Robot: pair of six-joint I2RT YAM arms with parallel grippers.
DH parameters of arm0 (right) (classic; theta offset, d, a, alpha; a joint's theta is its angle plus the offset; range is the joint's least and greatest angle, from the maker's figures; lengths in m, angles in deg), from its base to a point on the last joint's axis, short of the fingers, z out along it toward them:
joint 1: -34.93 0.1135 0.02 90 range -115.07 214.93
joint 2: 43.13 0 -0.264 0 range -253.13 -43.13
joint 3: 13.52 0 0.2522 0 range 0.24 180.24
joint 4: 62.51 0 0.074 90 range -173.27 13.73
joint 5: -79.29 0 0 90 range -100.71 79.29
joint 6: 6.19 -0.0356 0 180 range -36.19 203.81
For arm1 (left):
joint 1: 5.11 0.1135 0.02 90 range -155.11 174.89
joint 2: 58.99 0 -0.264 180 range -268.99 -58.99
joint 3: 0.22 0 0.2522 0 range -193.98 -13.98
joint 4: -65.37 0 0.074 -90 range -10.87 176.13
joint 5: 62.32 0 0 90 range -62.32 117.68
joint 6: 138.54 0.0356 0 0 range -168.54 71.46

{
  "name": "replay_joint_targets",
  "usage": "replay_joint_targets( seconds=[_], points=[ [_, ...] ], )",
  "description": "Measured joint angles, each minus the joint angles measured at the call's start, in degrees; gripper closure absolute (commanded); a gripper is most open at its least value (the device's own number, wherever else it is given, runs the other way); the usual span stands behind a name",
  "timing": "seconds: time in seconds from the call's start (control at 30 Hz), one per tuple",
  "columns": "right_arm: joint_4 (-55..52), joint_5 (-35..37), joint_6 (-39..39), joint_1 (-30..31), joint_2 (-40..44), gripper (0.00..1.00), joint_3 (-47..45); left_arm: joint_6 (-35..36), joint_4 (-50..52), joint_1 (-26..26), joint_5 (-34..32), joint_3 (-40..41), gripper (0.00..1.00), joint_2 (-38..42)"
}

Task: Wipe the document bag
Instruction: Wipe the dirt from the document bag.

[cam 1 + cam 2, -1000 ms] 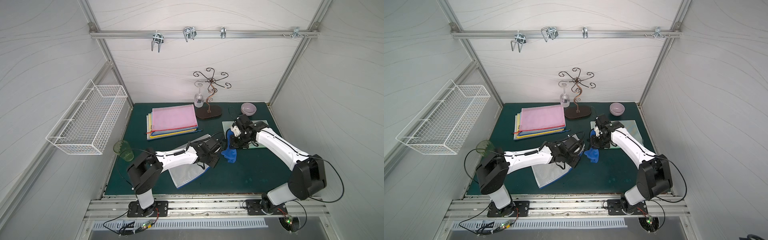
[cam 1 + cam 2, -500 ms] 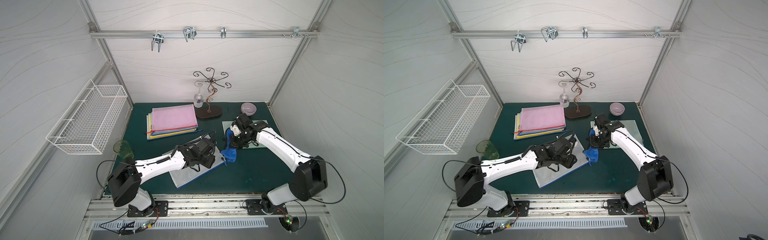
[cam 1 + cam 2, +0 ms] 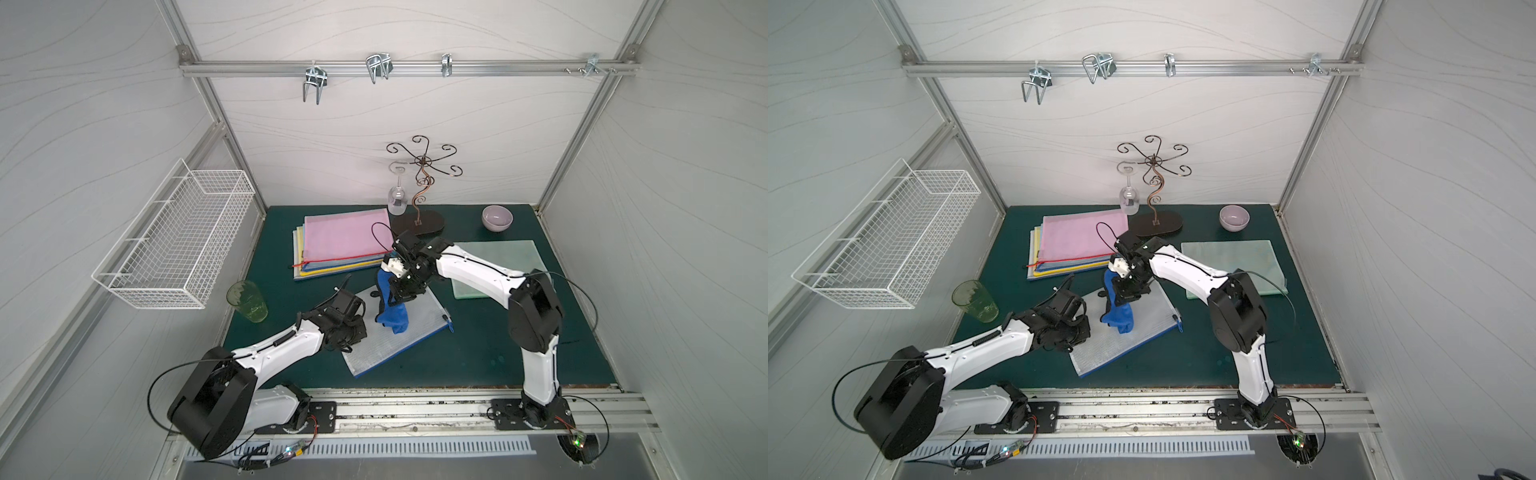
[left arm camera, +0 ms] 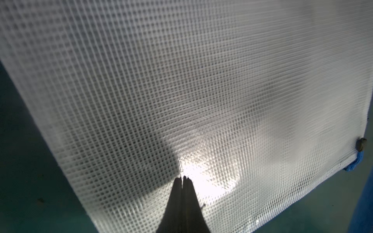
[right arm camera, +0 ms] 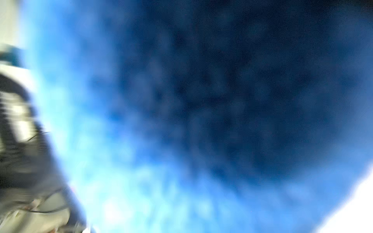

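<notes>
The document bag (image 3: 374,351) (image 3: 1100,353) is a translucent white mesh pouch with a blue zipper edge, lying flat and skewed on the green mat. My left gripper (image 3: 352,331) (image 3: 1079,332) is shut and empty at its left edge. In the left wrist view the gripper (image 4: 183,178) has its joined tips resting on the mesh of the bag (image 4: 201,90). My right gripper (image 3: 402,291) (image 3: 1128,291) is shut on a blue cloth (image 3: 392,318) (image 3: 1119,318). It hangs down onto the bag's middle. That cloth (image 5: 201,100) fills the right wrist view and hides the fingers.
A stack of coloured bags, pink on top (image 3: 345,237), lies at the back left. A green cup (image 3: 247,301) stands at the left edge. At the back are a scroll rack (image 3: 419,220) with a hanging wine glass (image 3: 396,199) and a purple bowl (image 3: 497,218). A pale green mat (image 3: 498,266) lies right.
My left gripper drew back left across the bag to its left edge, opening briefly and shutting again. My right gripper carried the blue cloth leftward from beside the bag to over its middle.
</notes>
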Motion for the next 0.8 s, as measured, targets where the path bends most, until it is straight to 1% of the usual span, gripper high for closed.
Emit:
replay_joint_targets(
  seconds=[0.23,0.33,0.43,0.53,0.63,0.7,0.8],
  points=[
    [4.6,-10.8,0.0,3.7,-13.7,1.0,10.1,-2.9,-1.1,1.7,0.8,0.4,1.0,-1.6],
    [7.3,-15.4,-0.8,4.0,-18.4,1.0,12.1,-3.5,-2.0,2.9,2.2,0.9,1.0,-1.6],
    [6.8,-16.5,-1.0,3.5,-21.7,1.0,13.9,-3.8,-2.5,3.5,3.5,1.0,1.0,-1.8],
    [5.2,-12.2,-0.8,1.9,-21.9,1.0,13.1,-3.7,-2.5,3.8,4.0,1.0,1.0,-1.8],
    [4.2,-6.4,-0.8,-1.4,-18.1,1.0,7.7,-3.5,-2.5,4.2,4.1,1.0,1.0,-1.8],
    [2.3,0.5,-0.6,-4.8,-13.9,1.0,4.1,-3.2,-2.6,4.3,4.4,1.0,1.0,-1.9],
    [-1.3,13.6,0.1,-10.3,-8.8,1.0,1.0,-2.9,-3.0,4.5,4.9,1.0,1.0,-2.0]
  ],
)
